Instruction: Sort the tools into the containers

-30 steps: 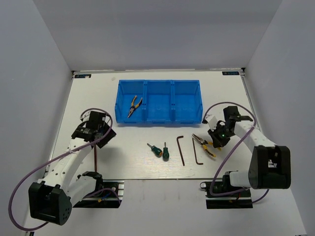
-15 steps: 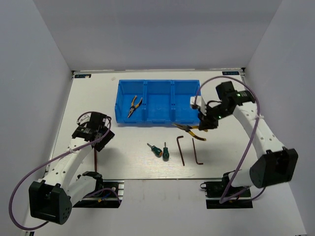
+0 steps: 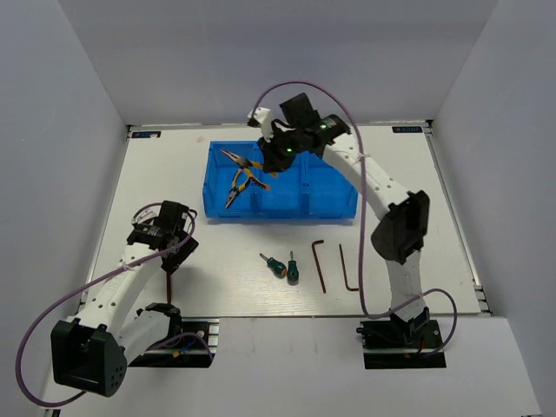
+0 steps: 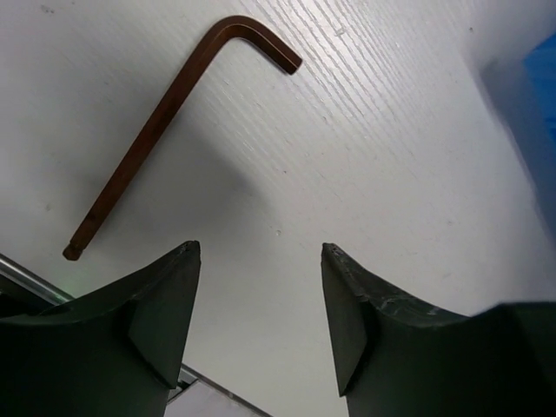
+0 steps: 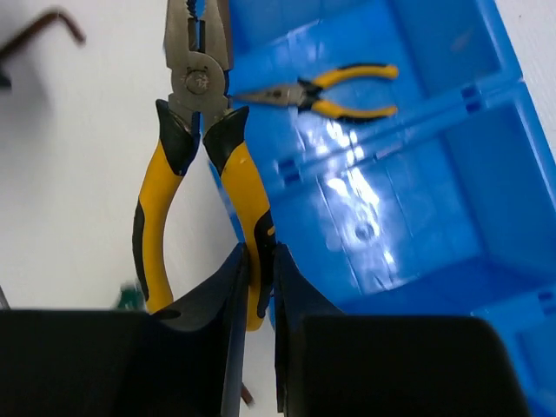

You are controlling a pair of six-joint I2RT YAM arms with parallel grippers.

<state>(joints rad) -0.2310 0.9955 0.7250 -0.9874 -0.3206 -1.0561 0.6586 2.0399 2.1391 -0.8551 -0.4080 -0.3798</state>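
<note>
**Pliers Held Over the Bin**

The right claw [image 5: 258, 261] was clenched on one yellow handle of a pliers [image 5: 241, 187], holding it in the air over the left compartment of the blue bin [image 3: 282, 213] near the counter's [image 3: 174, 165] far edge. A second pliers [image 3: 236, 193] lay in that compartment. The left claw [image 4: 261, 261] was released, hovering just beside a hex key [image 4: 156, 130] near the left edge. Two screwdrivers [image 3: 273, 265] and two more hex keys [image 3: 321, 265] lay toward the near edge.

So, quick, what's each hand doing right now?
Left hand: open, holding nothing, near a hex key on the table.
Right hand: closed on yellow pliers, over the blue bin.
</note>
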